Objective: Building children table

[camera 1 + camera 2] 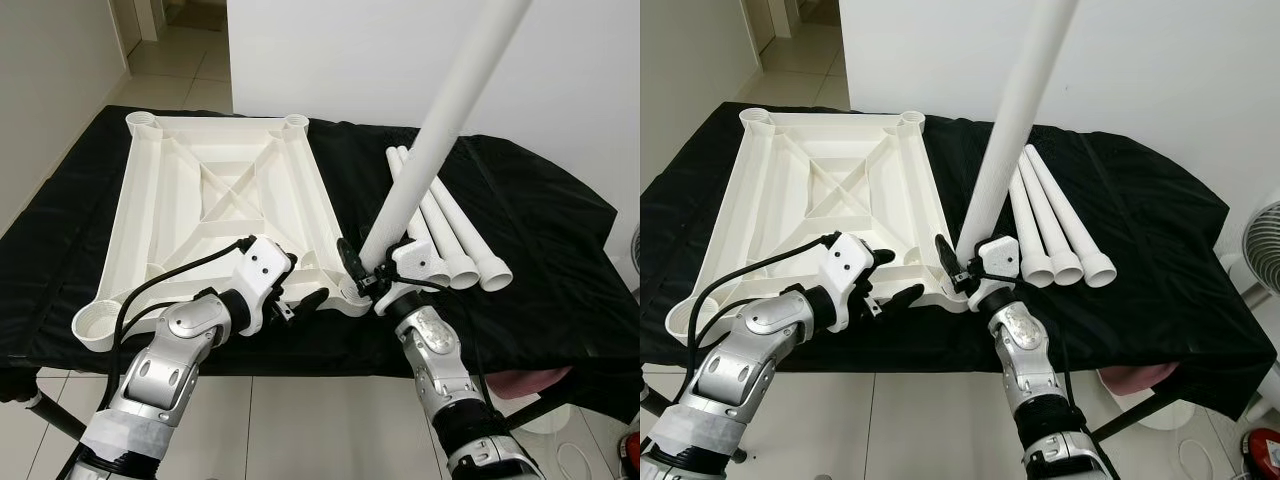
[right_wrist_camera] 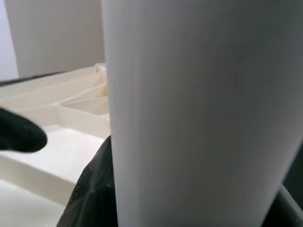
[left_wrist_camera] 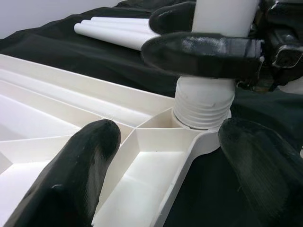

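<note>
Left wrist view shows our right gripper [image 3: 203, 33] clamping the leg [image 3: 222, 14], threads in the tabletop [image 3: 71, 104] corner socket [image 3: 201, 120]. We should keep it upright while twisting; our left gripper [image 3: 170, 156] spreads open, bracing lower centre.

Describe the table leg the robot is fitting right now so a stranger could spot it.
On the black-covered table lies an upside-down white tabletop. At its near right corner socket stands a long white leg, clamped near its base by the right gripper. Unlike the three spare legs lying flat beside it, it points upward.
</note>
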Available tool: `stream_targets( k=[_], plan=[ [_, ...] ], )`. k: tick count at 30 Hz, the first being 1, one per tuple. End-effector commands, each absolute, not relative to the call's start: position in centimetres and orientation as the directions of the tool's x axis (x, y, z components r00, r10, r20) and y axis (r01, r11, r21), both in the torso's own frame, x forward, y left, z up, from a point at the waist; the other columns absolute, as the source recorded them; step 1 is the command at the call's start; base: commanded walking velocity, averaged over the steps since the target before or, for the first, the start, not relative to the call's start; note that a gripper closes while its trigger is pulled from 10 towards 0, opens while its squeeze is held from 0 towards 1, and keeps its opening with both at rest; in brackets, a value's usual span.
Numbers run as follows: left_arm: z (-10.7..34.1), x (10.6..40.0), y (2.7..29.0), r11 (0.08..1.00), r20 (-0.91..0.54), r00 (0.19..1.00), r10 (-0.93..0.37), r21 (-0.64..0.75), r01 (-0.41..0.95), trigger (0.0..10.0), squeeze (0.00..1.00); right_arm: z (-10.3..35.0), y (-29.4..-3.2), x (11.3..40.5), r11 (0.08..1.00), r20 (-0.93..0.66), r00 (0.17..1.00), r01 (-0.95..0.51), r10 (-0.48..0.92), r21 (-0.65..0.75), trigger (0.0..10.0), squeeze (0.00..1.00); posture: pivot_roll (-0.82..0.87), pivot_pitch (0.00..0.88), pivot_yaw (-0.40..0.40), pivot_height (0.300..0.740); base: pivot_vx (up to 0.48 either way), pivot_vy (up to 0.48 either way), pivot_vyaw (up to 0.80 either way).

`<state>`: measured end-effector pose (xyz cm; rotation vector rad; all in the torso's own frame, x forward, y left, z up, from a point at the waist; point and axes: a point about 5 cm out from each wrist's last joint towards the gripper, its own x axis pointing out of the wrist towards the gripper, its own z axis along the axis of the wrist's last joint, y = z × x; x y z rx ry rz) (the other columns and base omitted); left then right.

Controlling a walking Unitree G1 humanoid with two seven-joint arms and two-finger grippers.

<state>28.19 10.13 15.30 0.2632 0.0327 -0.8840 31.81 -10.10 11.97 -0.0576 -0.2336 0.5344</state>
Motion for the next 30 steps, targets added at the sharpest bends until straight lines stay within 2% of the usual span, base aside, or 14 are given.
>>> stream_targets(
  k=[1,6,13,15,16,30],
  plan=[
    [15.7,28.4,10.1,0.625,-0.123,0.657,-0.744,0.221,0.749,10.0,0.0,8.8,-10.6,31.3,0.85,0.027,0.852,-0.519,0.523,-0.096,10.0,0.0,0.0,0.0,-0.055,0.74,0.0,0.0,0.0],
    [15.8,28.5,10.2,0.627,-0.121,0.659,-0.742,0.223,0.747,10.0,0.0,8.6,-10.4,31.5,0.832,-0.021,0.836,-0.549,0.549,-0.084,10.0,0.0,0.0,0.0,-0.056,0.74,0.0,0.0,0.0],
    [15.8,28.4,10.2,0.628,-0.119,0.661,-0.741,0.227,0.744,10.0,0.0,8.4,-11.0,32.4,0.858,-0.079,0.854,-0.514,0.513,0.01,10.0,0.0,0.01,0.0,-0.062,0.74,0.0,0.0,0.0],
    [15.8,28.4,10.2,0.628,-0.119,0.662,-0.74,0.228,0.744,10.0,0.0,8.2,-11.3,32.6,0.872,-0.085,0.867,-0.489,0.49,0.04,10.0,0.0,0.01,0.0,-0.063,0.74,0.0,0.0,0.0],
    [15.9,28.4,10.2,0.628,-0.117,0.662,-0.74,0.23,0.743,10.0,0.0,7.9,-11.9,32.9,0.898,-0.099,0.894,-0.429,0.438,0.095,10.0,0.0,0.01,0.0,-0.065,0.74,0.0,0.0,0.0],
    [15.9,28.3,10.1,0.627,-0.114,0.66,-0.742,0.23,0.745,10.0,0.0,7.0,-13.3,32.7,0.94,-0.121,0.941,-0.292,0.315,0.177,10.0,0.0,0.0,0.0,-0.065,0.74,0.0,0.0,0.0]
  ],
)
